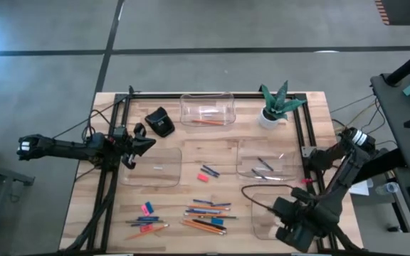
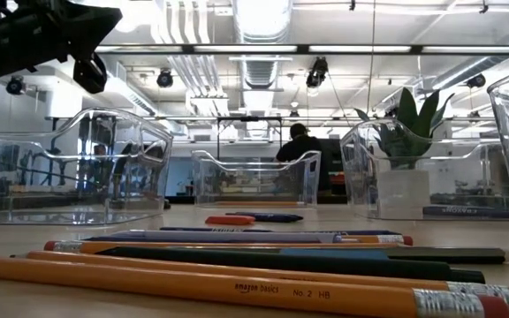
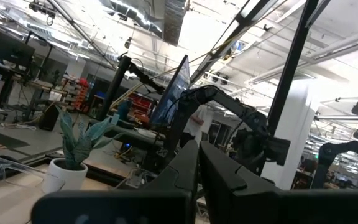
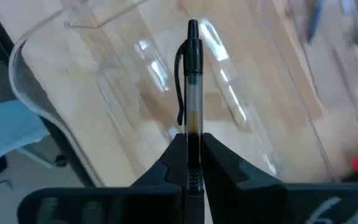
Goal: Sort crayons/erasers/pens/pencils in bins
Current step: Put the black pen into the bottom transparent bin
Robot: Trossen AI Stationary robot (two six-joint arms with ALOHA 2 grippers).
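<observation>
Wooden table [image 1: 191, 186], clear bins [image 1: 206, 109], scattered pencils [image 1: 203, 226]

In the high view, one bin [image 1: 206, 109] sits at the top middle of the table [image 1: 84, 206], with a plant pot [image 1: 269, 118] to its right and a lump-shaped thing [image 1: 161, 122] to its left. Lower down, a bin [image 1: 153, 167] lies on the left and a bin [image 1: 265, 160] with pens [image 1: 264, 168] in it on the right, and a fourth bin [image 1: 265, 213] sits at the lower right. Pencils [image 1: 205, 226], pens and erasers [image 1: 146, 208] lie loose along the bottom middle, before the bins.
</observation>
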